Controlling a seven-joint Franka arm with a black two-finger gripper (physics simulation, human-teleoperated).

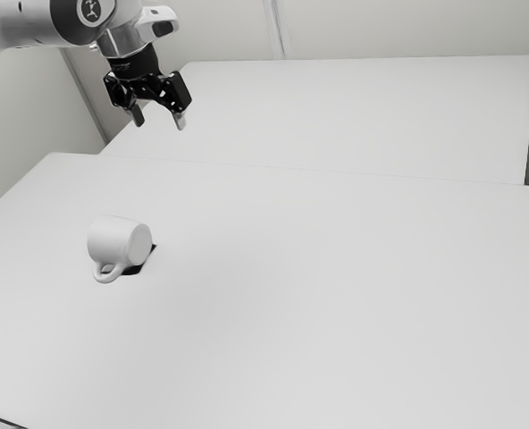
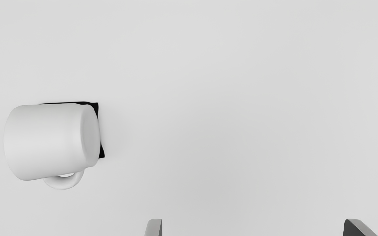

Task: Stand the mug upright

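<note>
High above the table, at the upper left of the exterior view, my gripper (image 1: 159, 121) hangs open with nothing between its fingers. The white mug (image 1: 119, 240) lies on its side below it, apart from it, its closed base facing the exterior view's right and its handle toward that view's bottom edge. In the wrist view the mug (image 2: 51, 139) lies off to one side of the gripper (image 2: 252, 226), whose two fingertips stand wide apart. The mug's mouth is turned away and hidden.
A black flat patch (image 1: 140, 266) shows beside and under the mug on the white table (image 1: 336, 295). Behind the table stands a large pale surface (image 1: 354, 116), with walls beyond it.
</note>
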